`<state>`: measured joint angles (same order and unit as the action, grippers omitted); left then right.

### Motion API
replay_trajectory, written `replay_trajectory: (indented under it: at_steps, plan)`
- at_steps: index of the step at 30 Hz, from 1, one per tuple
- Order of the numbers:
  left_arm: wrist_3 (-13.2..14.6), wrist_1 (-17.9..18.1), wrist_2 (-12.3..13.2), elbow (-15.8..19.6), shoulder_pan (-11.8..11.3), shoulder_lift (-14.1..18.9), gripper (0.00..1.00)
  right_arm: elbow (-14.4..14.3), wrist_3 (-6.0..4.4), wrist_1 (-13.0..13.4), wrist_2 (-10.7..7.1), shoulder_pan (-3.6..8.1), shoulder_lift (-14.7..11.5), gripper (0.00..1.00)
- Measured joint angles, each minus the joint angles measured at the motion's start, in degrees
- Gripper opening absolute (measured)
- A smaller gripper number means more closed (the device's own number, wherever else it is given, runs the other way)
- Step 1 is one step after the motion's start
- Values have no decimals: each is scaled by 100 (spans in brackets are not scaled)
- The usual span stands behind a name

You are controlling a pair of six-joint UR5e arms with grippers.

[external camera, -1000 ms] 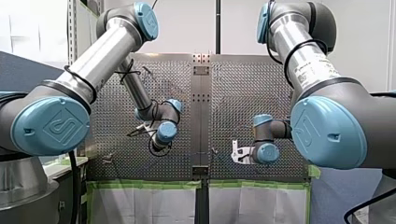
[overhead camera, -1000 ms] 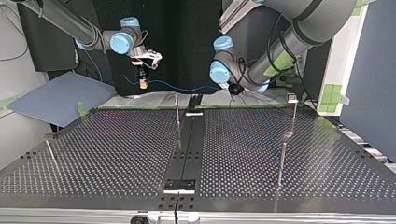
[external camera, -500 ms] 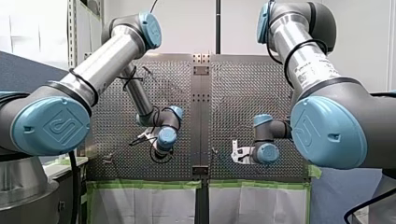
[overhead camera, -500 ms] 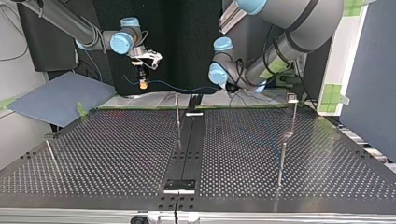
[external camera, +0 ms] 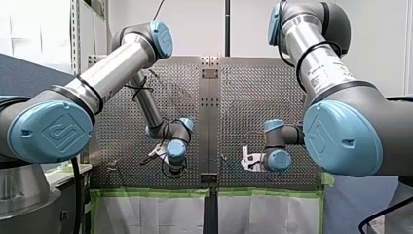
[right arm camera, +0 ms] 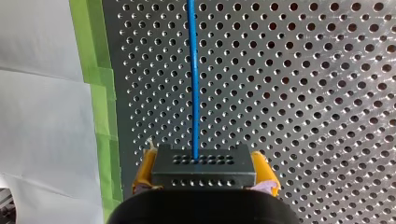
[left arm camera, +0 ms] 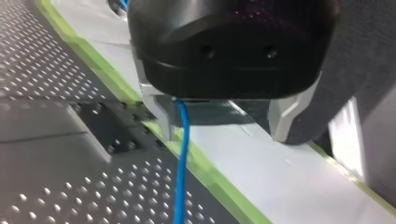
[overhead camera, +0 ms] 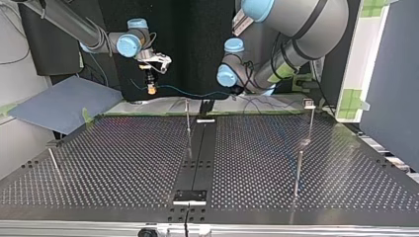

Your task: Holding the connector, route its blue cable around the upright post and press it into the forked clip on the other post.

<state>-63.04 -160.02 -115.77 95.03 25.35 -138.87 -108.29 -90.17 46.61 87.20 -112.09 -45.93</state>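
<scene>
Bench (overhead camera: 123, 163): perforated plate; nothing of the task lies on it, the work hangs over its far edge in the top view.
My left arm (external camera: 112, 68): reaches low near the bench's middle. Its pincer (left arm camera: 224, 123) is spread wide, with the cable running between the fingers, close to one of them and not pinched.
My right arm (external camera: 316, 63): its pincer (right arm camera: 205, 179) is pinching the connector between yellow pads (right arm camera: 145, 170).
Posts: a thin upright post (overhead camera: 188, 118) stands near the centre strip. A headed post (overhead camera: 310, 118) stands toward the top view's right; its top may be the forked clip, but it is too small to tell.
Blue cable (right arm camera: 192, 79): runs from the connector straight out across to my left pincer, clear of both posts.
Connector (right arm camera: 204, 163): a black block with rows of holes, held aloft.
Step in hand: I judge routing has not begun; the cable touches no post.
Next move: move my left pincer so the cable wraps the upright post, keeping it taut, then line it over the clip.
</scene>
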Motion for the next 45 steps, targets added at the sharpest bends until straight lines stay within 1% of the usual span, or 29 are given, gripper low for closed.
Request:
replay_trajectory:
  at_steps: [10,16,19,26,38,40,45]
  plan:
    - [-511,395,510,-3,65,0,100,3,29,0,-3,1,-1,0]
    - [-800,498,800,-4,123,1,100,5,33,8,-54,0,-1,0]
    - [-955,517,955,-4,168,2,100,21,33,12,-106,0,-1,0]
    - [-1313,685,1314,-4,236,5,100,46,33,12,-308,0,-2,0]
    - [-1972,814,1969,1,218,11,100,49,35,-10,-427,-2,0,0]
    - [-2076,818,2015,0,232,13,100,50,34,-7,-462,-2,0,0]
    - [-2330,825,1999,2,253,12,100,72,33,-24,-546,-2,1,0]
